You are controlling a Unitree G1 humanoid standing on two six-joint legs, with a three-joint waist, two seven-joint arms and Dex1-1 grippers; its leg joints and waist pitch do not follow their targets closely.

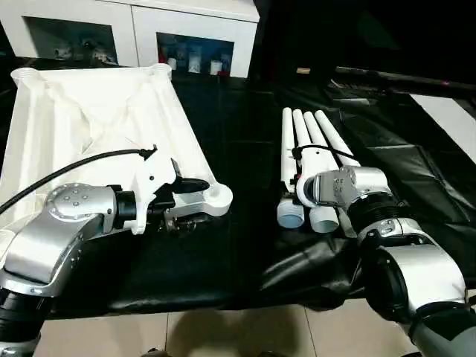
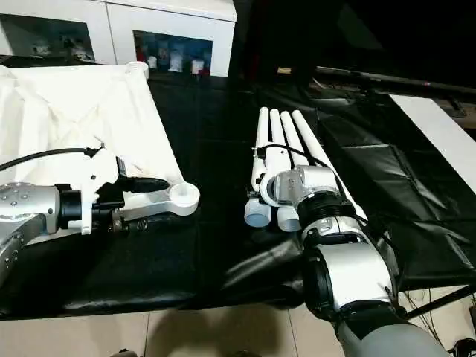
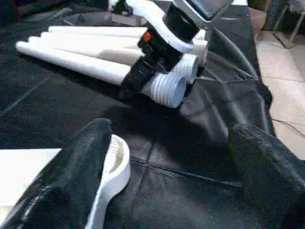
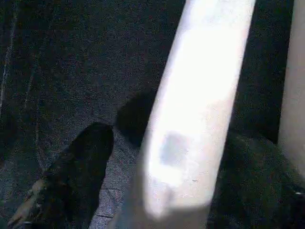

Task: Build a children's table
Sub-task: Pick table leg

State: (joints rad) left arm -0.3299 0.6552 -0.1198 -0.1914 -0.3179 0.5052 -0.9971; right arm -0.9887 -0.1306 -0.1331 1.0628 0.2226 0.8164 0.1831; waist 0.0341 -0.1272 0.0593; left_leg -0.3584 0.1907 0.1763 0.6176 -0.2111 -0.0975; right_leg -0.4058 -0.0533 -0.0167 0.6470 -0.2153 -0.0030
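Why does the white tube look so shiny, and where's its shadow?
Right wrist view: light glares off the leg, washing out its surface, and its shadow falls on the black cloth beside it. Left eye view: the tabletop glows bright against that cloth.

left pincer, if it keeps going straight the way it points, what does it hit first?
Likely the ribbed end of the nearest leg, where the right pincer sits. Black cloth lies between; depth is uncertain.

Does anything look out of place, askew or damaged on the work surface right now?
Nothing stands out. The tabletop lies underside up on the black cloth, ribs and corner sockets intact. The four legs lie side by side, roughly parallel. The cloth is wrinkled near the legs, but nothing is spilled or broken.
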